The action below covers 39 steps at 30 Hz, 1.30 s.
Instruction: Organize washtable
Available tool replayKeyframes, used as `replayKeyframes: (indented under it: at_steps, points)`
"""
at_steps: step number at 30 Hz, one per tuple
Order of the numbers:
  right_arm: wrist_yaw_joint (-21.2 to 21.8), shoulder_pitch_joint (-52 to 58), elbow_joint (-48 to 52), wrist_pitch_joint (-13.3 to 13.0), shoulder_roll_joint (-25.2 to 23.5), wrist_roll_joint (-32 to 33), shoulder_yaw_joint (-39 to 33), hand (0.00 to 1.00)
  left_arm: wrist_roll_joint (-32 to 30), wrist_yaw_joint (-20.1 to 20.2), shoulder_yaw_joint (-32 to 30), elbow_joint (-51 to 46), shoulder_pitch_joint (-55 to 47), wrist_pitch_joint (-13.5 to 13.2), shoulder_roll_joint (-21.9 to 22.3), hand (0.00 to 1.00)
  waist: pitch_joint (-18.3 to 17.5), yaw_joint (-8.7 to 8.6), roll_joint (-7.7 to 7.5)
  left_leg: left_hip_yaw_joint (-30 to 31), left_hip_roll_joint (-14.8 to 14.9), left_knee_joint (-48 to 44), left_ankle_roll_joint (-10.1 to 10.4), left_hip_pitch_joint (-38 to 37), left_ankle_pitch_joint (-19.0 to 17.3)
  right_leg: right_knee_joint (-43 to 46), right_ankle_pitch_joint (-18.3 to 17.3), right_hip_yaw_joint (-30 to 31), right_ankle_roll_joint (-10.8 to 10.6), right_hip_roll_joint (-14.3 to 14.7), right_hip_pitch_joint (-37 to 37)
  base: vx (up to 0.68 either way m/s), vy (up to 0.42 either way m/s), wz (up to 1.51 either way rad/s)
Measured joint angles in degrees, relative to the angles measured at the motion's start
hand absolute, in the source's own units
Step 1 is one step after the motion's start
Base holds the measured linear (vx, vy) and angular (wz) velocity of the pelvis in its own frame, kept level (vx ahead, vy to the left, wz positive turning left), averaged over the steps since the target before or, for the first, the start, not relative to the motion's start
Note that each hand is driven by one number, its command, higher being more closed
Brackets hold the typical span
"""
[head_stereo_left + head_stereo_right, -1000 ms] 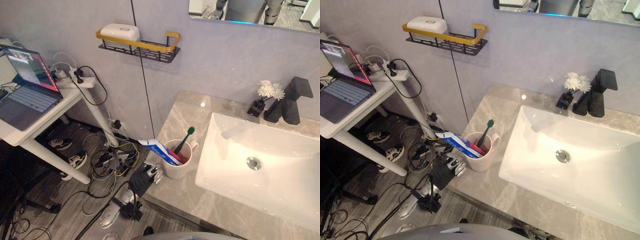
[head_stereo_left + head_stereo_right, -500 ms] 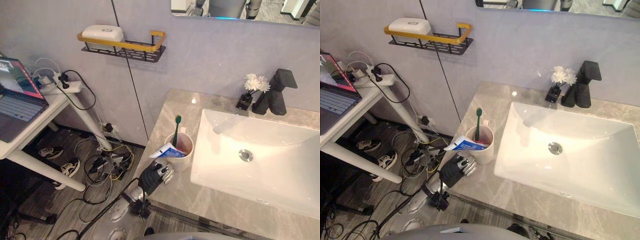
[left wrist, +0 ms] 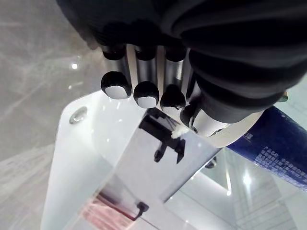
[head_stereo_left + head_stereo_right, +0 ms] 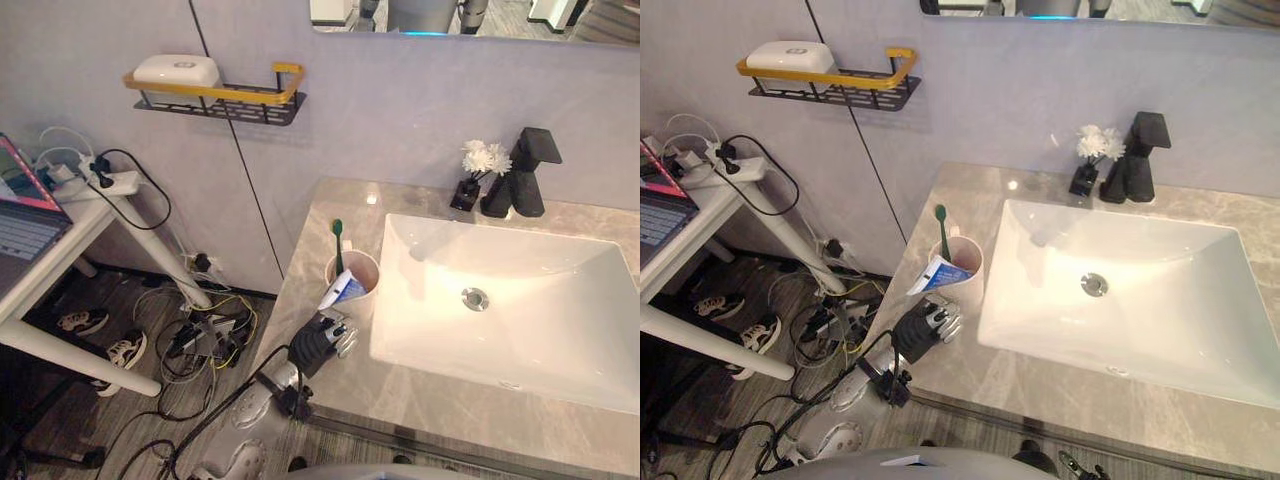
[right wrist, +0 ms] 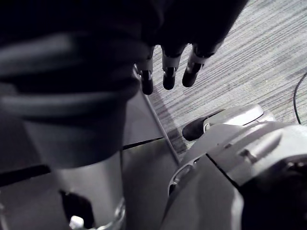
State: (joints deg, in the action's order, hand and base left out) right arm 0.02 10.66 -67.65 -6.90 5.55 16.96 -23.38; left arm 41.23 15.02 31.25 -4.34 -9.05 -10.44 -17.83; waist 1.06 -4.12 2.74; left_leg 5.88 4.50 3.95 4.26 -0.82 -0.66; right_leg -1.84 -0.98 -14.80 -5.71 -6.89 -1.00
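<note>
Left hand (image 4: pixel 318 345): your fingers closed, empty, beside white ceramic cup (image 4: pixel 365 300).
Right hand (image 5: pixel 168 72): fingers straight, empty; thumb in view.

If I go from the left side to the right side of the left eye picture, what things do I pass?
laptop → wall shelf with the soap box → cup holding the toothbrush and toothpaste → little white flowers → black tap

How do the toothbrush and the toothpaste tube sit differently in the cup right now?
The toothbrush is thin, green-headed and stands near upright; the toothpaste tube is broad, blue and white, and leans out over the rim toward the left hand. Both stand in the cup.
</note>
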Motion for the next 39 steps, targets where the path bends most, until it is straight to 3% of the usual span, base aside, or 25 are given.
replayKeyframes:
  at_steps: [11, 20, 29, 39]
  points:
    - [0.03, -0.21, -0.46, 0.07, -0.04, -0.03, -1.87, 0.00, 0.08, 0.32, -2.46, -0.01, -0.42, -0.29, 0.42, 1.00, -0.11, 0.00, 0.07, -0.84, 0.06, 0.25, 0.01, -0.52, 0.01, -1.82, 1.34, 0.80, 0.07, 0.26, -0.36, 0.01, 0.000, -0.05]
    - [0.11, -0.48, -1.36, 0.16, 0.02, -0.05, -1.99, 0.00, 1.04, 2.33, -1.73, -0.48, -2.26, 1.33, 0.27, 1.00, -0.13, 0.00, -0.12, 1.69, 0.01, -0.18, 0.15, -0.92, 0.12, -1.85, 1.22, -1.81, 0.24, 0.28, -2.44, 0.00, -0.008, 0.14]
    - [0.07, -0.37, -2.73, 0.17, 0.05, -0.06, -3.43, 0.00, 1.10, 3.53, 5.72, -0.48, -2.33, 3.03, -0.42, 1.00, 0.34, -0.12, -0.41, 3.72, 0.16, -0.96, 0.45, -1.74, 0.32, -0.09, -0.39, -3.39, 0.80, 0.32, -4.29, -0.04, 0.000, 0.10]
    - [-0.05, -0.03, -3.65, 0.14, 0.09, -0.04, -5.99, 0.00, 1.06, 3.66, 9.61, -0.18, -1.79, 3.39, -0.20, 1.00, 0.53, -0.31, -0.34, 3.96, 0.83, -0.57, 0.71, -1.45, 0.46, 2.01, -1.86, -3.42, 0.87, 0.64, -2.99, -0.01, -0.003, 0.01]
